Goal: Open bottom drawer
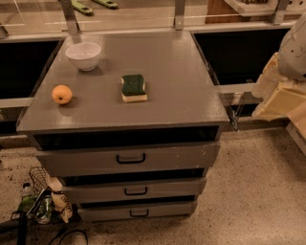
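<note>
Cabinet [181,95], grey, flat top, three drawers stacked in its front, seen from above and in front. Bottom drawer [167,209] is the lowest and thinnest grey front, just above the speckled floor [258,191]; its small black handle [139,213] sits at the middle of the front. It does not stick out past the front above it, and nothing touches it. Middle drawer [177,187] is directly above, with a medium black pull. Top drawer [191,158] is the tallest front, with the largest black pull and white scuffs toward its right end. A dark gap runs above each front.

On the top: white bowl [83,55] at the back left corner, upright; orange [62,94] near the left edge, in front of the bowl and apart from it; sponge [133,88], green face up over a yellow layer, near the centre, well apart from both.

Gripper [279,98], cream-coloured, is at the right edge of the view, off the cabinet's right side, well above the level of its top, under a white rounded arm part. It is well apart from the bottom drawer and touches no drawer; whether it is spread or closed cannot be told; it holds nothing visible.

Wire basket [40,191] stands on the floor at the cabinet's lower left, with a bag and bottles in it; black cable [71,235] lies just beside it. Green objects [82,7] lie at the far top, beyond the metal posts.
</note>
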Robot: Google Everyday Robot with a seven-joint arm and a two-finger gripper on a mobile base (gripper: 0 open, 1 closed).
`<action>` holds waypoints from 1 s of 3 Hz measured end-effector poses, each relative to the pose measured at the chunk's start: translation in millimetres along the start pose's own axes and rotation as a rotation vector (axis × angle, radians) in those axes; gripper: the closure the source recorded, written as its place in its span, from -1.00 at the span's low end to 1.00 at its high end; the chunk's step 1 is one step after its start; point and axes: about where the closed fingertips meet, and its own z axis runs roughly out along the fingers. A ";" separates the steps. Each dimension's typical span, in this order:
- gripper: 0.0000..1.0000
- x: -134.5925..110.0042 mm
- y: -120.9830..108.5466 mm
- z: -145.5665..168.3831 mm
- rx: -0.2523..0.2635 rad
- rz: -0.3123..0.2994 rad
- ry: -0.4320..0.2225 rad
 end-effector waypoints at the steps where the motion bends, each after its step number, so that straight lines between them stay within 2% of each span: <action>1: 0.58 0.0 0.0 0.0 0.000 0.000 0.000; 2: 0.99 -0.5 0.5 -1.8 0.024 0.028 -0.019; 3: 1.00 -0.7 22.7 29.9 0.016 0.092 -0.065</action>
